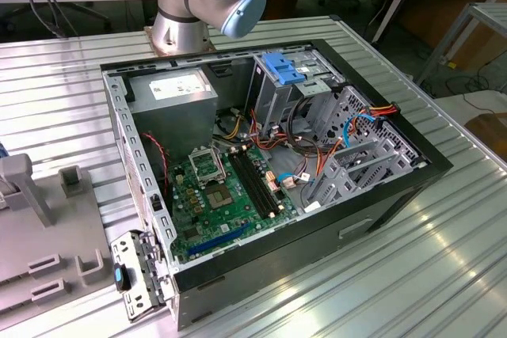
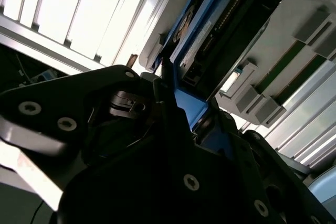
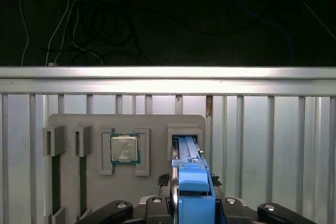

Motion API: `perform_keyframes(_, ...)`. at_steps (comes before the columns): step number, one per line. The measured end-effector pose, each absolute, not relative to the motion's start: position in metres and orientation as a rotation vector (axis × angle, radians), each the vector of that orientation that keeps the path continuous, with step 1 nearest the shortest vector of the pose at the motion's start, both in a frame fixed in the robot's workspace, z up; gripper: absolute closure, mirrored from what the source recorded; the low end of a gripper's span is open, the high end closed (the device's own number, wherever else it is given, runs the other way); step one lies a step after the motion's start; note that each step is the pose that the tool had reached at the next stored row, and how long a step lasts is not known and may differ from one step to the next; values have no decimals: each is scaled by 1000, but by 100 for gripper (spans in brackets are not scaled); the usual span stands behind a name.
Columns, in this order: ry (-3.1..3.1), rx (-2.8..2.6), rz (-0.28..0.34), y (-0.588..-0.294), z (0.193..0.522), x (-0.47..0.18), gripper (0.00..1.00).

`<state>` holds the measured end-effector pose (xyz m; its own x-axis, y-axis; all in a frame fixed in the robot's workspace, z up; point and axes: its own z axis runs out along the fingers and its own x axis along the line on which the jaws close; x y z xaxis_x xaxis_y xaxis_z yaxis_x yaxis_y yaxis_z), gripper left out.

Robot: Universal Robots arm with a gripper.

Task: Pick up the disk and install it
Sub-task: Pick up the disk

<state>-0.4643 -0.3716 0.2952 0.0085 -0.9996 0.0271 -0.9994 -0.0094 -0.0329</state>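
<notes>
Showed, in the first wrist view, the end effector (image 3: 192, 207) drawn narrow onto the disk (image 3: 190, 174), gripping its two flat faces. Held the disk on edge, blue frame toward the camera, far end at the mouth of a slot in the grey tray (image 3: 152, 123). Found a square chip (image 3: 124, 148) seated in the neighbouring recess of the tray, just beside that slot and apart from the disk; found two green sticks (image 3: 55, 177) in narrow slots beyond the chip. Found the tray resting on the slatted metal desk (image 3: 262, 140). Showed, in the second wrist view, the dark slab of the disk edged in blue, running out from between the black halves of the end effector. Showed, in the exterior view, the open case (image 1: 372, 211) at the centre of the desk, arm base (image 1: 178, 29) at 11 o'clock of it, tray at 9 o'clock. Located inside the case: silver box (image 1: 170, 89) at 11 o'clock, light-blue bracket (image 1: 285, 67) at 12 o'clock, board (image 1: 222, 191) at 7 o'clock, loose coloured cables (image 1: 317, 160) at 3 o'clock.
</notes>
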Motion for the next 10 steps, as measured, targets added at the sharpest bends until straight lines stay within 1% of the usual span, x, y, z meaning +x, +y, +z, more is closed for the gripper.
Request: perform_keyframes(10,2228,-2208,-67,-372,295,-464,63)
